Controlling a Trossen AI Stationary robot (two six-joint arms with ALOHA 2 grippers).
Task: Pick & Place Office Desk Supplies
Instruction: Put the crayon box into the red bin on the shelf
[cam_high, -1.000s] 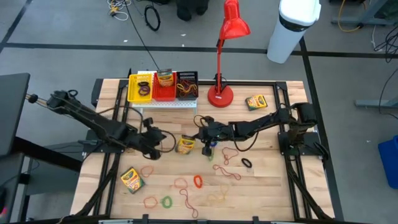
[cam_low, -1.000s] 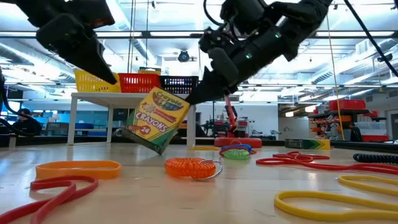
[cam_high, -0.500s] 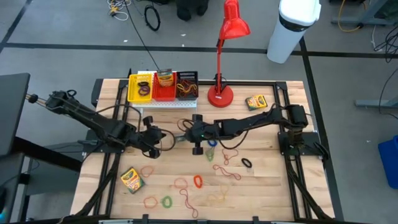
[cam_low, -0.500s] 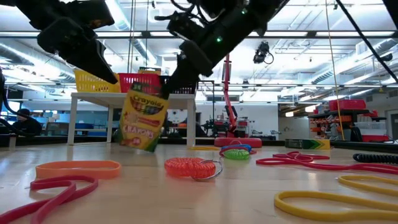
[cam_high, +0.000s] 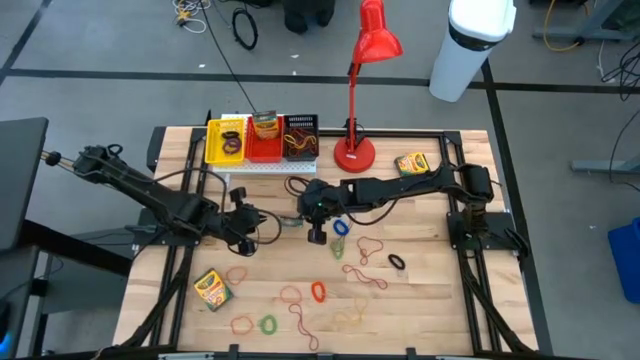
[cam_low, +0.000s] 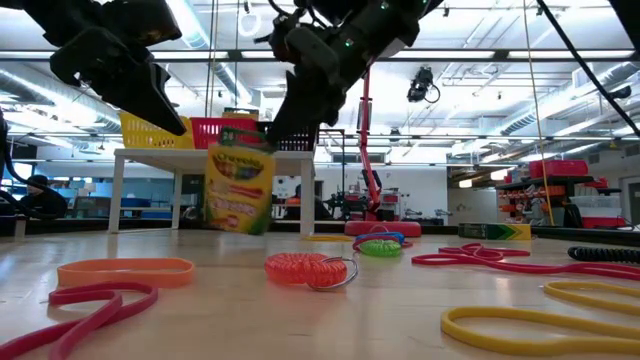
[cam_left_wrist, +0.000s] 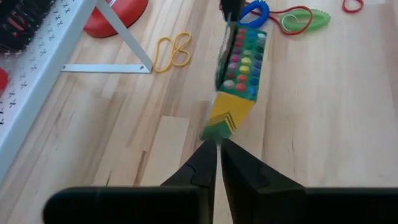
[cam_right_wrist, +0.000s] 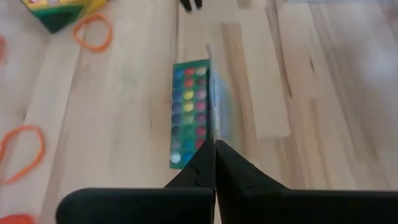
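A green-and-yellow crayon box (cam_low: 238, 190) hangs upright from my right gripper (cam_low: 272, 135) near the table's middle. Its top is closed, and the coloured dots printed on it show in the right wrist view (cam_right_wrist: 188, 112) and the left wrist view (cam_left_wrist: 244, 59). My right gripper (cam_high: 300, 220) is shut on the box. My left gripper (cam_left_wrist: 217, 149) is shut just left of the box (cam_high: 290, 222), pointing at it. The box's narrow side faces my left gripper's fingertips. My right gripper pinches the box's top edge (cam_right_wrist: 211, 134) beside the rows of printed dots, between its two fingers, from above and slanting from the table's right. The box hangs upright below the fingers, a little clear of the table. My left gripper: the box's narrow side lies just ahead of its shut fingertips; I cannot tell whether they touch.
A white rack (cam_high: 262, 166) at the far edge carries yellow (cam_high: 224, 142), red (cam_high: 265, 148) and black (cam_high: 300, 138) bins. The red lamp (cam_high: 353, 152) stands beside it. Other crayon boxes lie at the front left (cam_high: 211, 288) and far right (cam_high: 411, 163). Rubber bands (cam_high: 318, 292) are scattered across the near half.
My right gripper has carried the crayon box toward the table's left, closer to my left gripper, and a little up. The box has swung from tilted to upright and hangs clear of the table.
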